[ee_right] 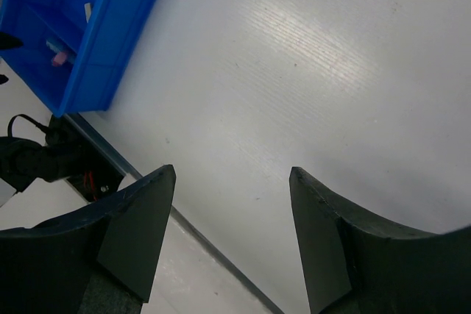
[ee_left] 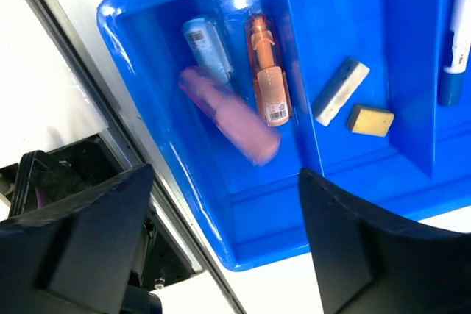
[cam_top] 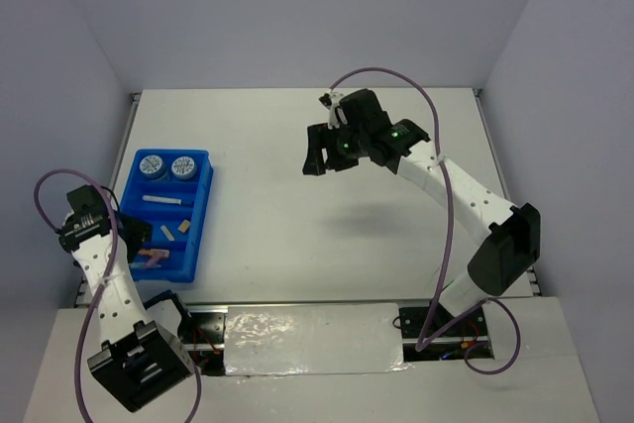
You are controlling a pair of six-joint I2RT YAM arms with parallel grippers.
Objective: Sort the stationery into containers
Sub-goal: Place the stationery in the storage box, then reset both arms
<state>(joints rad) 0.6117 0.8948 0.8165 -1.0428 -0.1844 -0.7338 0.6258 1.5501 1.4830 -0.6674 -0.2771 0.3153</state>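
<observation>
Top view: tray (cam_top: 203, 210) at the left of the table (cam_top: 297, 245), tubs (cam_top: 151, 164) at its far end; right gripper (cam_top: 319, 154) aloft mid-table.
Left wrist: left gripper (ee_left: 228, 240) spread, empty, over blurred pink stick (ee_left: 228, 115), askew beside orange stick (ee_left: 268, 82).
Right wrist: jaws spread, empty.
Risk: low fingers may snag the tray wall and shift it.

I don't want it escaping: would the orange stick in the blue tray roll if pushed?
Probably: the orange stick looks round and smooth, so it would likely roll sideways. Not far, though: a divider of the blue tray and the light-blue stick sit close on either side.
</observation>
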